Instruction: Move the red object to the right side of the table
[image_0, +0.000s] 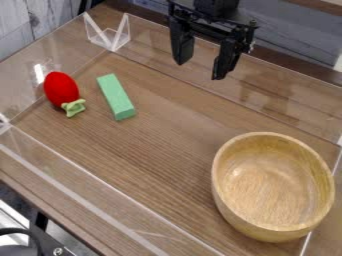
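Observation:
The red object, an egg-shaped toy with a pale green stem piece at its near end, lies on the left side of the wood-grain table. My gripper hangs above the far middle of the table, well to the right of and behind the red object. Its black fingers stand apart, open, with nothing between them.
A green rectangular block lies just right of the red object. A round wooden bowl fills the near right corner. Low clear acrylic walls border the tabletop.

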